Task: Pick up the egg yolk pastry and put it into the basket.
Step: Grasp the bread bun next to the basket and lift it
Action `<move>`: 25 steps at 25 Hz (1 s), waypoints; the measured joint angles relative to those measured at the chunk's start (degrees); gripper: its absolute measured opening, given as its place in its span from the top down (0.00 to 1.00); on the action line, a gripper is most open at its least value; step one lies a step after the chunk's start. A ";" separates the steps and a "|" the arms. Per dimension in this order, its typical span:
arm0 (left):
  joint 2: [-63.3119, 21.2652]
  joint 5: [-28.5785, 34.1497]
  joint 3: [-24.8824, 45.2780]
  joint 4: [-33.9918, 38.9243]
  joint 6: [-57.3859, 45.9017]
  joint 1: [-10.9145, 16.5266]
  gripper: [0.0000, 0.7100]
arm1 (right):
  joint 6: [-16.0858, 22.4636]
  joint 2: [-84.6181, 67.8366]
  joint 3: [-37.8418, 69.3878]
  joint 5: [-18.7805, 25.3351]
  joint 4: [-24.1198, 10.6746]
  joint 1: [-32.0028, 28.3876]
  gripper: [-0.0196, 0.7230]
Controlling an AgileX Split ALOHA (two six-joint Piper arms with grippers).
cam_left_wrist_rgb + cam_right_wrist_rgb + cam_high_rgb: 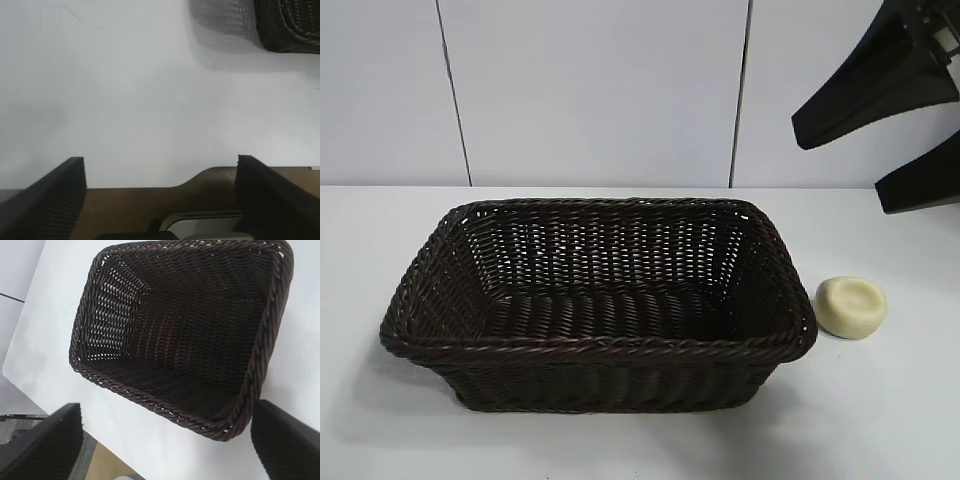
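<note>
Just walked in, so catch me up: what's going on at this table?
Nothing is held yet. The pastry sits on the white table just beside the basket, which has nothing in it. The right gripper hangs open, raised in front of the pastry. The left gripper, also open, is off to the side over bare table.

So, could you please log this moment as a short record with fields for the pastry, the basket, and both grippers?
pastry: egg yolk pastry on the white table, just outside the basket's right end, not yet inside
basket: basket upright, nothing visible in it
right gripper: right gripper open, raised above and in front of the pastry, holding nothing
left gripper: left gripper open over bare table near a basket corner, holding nothing
</note>
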 joint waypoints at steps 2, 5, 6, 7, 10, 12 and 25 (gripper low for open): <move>-0.08 -1.67 0.85 0.00 0.06 0.00 0.17 | 0.00 0.00 0.00 0.00 0.00 0.00 0.09; -0.08 -1.94 1.21 0.00 0.06 0.00 0.17 | 0.00 0.00 0.00 0.00 0.00 0.00 0.09; -0.08 -2.04 1.27 0.00 0.06 0.00 0.17 | 0.00 0.00 0.00 0.00 0.00 0.00 0.09; -0.08 -2.04 1.32 0.00 0.06 0.00 0.17 | 0.00 0.00 0.00 0.00 0.00 0.00 0.09; -0.08 -2.04 1.38 0.00 0.06 0.00 0.17 | 0.00 0.00 0.00 0.00 0.00 0.00 0.09; -0.08 -2.04 1.38 0.00 0.06 0.00 0.17 | 0.00 0.00 0.00 0.00 0.00 0.00 0.09; -16.02 -1.85 1.38 -0.02 0.06 0.00 0.17 | 13.33 1.66 -11.28 3.46 -13.33 0.00 0.09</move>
